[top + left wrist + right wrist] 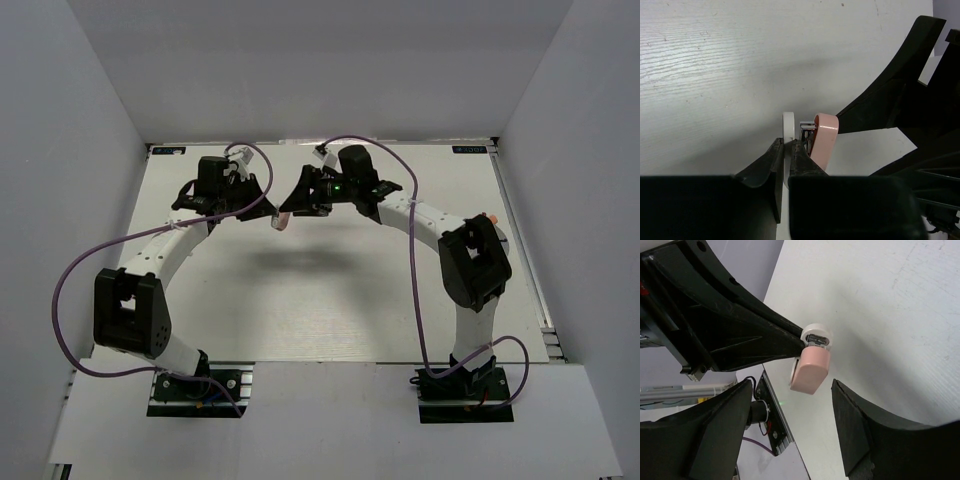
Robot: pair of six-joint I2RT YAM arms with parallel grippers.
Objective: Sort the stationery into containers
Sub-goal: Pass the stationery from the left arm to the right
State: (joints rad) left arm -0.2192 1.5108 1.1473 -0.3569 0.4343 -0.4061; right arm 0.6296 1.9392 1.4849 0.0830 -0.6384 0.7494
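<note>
The left hand [788,150] clenches the pinkish-white mini stapler [788,125], probably light and stiff, by its flat sides; the right hand [791,386] is released.

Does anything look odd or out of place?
Yes: a pinkish-white item hangs in mid-air over the table, pinched at one end by the left gripper, while the right gripper stands open near it, as if mid-handover.

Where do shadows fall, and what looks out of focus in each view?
Top external: even light, a soft shadow of the arms on the table. Left wrist: its fingers nearly black and soft, the pinkish-white mini stapler sharp. Right wrist: stapler sharp, near fingers slightly blurred.
</note>
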